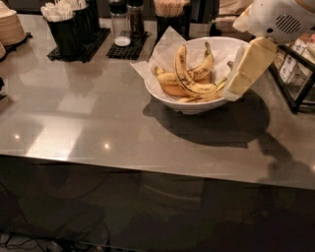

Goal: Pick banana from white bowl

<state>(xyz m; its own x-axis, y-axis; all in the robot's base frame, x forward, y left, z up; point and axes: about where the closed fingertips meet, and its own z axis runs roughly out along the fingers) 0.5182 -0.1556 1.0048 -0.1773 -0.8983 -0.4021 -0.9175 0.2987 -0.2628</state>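
Observation:
The white bowl [189, 105] stands on the grey counter at the back right, lined with crinkled white paper [167, 47]. Several bananas lie in it. The banana [182, 74] is the long, strongly curved one with brown streaks, standing on its edge across the middle of the pile. My gripper [233, 92], cream-coloured under a white arm housing [280, 17], hangs at the bowl's right rim, tilted down and left. Its tip is by the right ends of the bananas. I cannot tell whether it touches them.
Black cups of utensils [69, 24], shakers on a black mat [123, 24] and a cup of sticks [170, 12] line the back. A stack of plates [10, 29] sits far left. A black wire rack [300, 74] stands right of the gripper. The counter's front edge [147, 165] runs across.

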